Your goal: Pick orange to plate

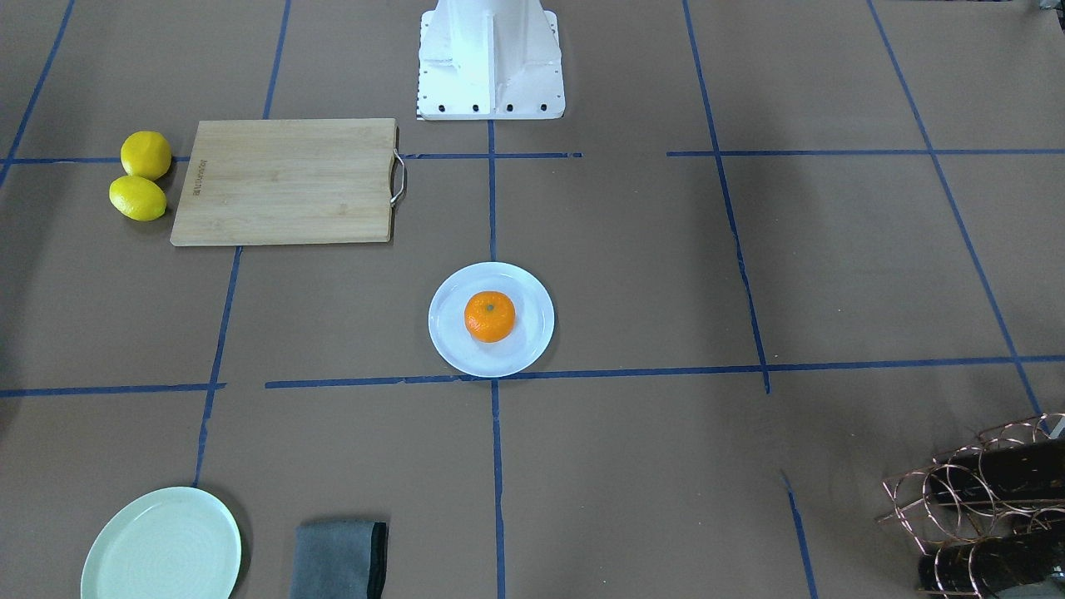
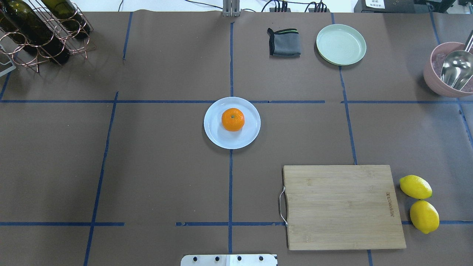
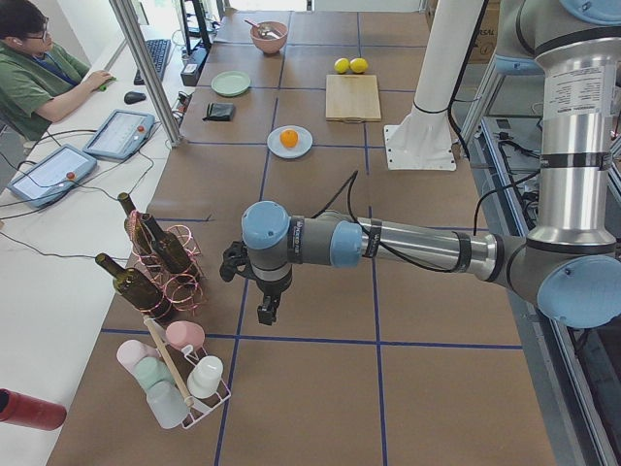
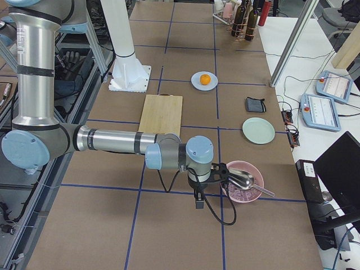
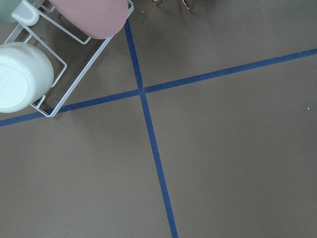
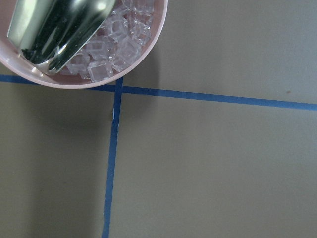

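The orange (image 2: 232,119), a small bright mandarin with a dark stem dimple, sits on the round pale bluish-white plate (image 2: 215,133) at the table's centre; orange (image 1: 489,316) and plate (image 1: 449,341) also show in the front-facing view. Neither arm appears in the overhead or front-facing views. My left gripper (image 3: 265,309) hangs over the table's left end near the bottle rack, far from the plate. My right gripper (image 4: 198,201) hangs at the right end beside the pink bowl. Whether either is open or shut, I cannot tell. Neither wrist view shows any fingers.
A wooden cutting board (image 2: 342,207) lies near the robot's right, two lemons (image 2: 419,203) beside it. A mint-green plate (image 2: 341,44) and grey cloth (image 2: 283,42) are at the far side. A pink bowl (image 2: 438,83) with ice and scoop, a bottle rack (image 2: 40,33) and a cup rack (image 5: 64,79).
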Motion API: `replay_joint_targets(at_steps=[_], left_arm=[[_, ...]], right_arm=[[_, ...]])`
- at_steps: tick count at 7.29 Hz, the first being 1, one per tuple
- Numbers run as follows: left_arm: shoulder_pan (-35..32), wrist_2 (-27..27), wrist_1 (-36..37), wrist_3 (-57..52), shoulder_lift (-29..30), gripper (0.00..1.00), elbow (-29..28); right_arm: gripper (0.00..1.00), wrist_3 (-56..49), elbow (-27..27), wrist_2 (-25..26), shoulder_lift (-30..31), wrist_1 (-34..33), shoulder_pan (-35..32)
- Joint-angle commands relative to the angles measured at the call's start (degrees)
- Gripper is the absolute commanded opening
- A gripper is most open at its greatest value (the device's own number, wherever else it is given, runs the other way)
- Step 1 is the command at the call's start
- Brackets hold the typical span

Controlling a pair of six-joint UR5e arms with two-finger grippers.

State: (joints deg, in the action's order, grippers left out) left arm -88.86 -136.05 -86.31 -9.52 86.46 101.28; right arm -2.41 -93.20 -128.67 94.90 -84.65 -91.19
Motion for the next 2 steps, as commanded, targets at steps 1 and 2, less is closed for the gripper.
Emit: replay_joint_targets(at_steps=[1,2], left_arm=[[0.0,0.0,-0.1,0.0,0.0,1.0,0.1],[0.0,0.1,-0.2,0.0,0.0,1.0,0.1]], right_arm=[[1.0,0.0,0.0,0.0,0.0,-0.1,0.1],[1.0,-0.3,0.0,0.0,0.0,0.0,0.7]])
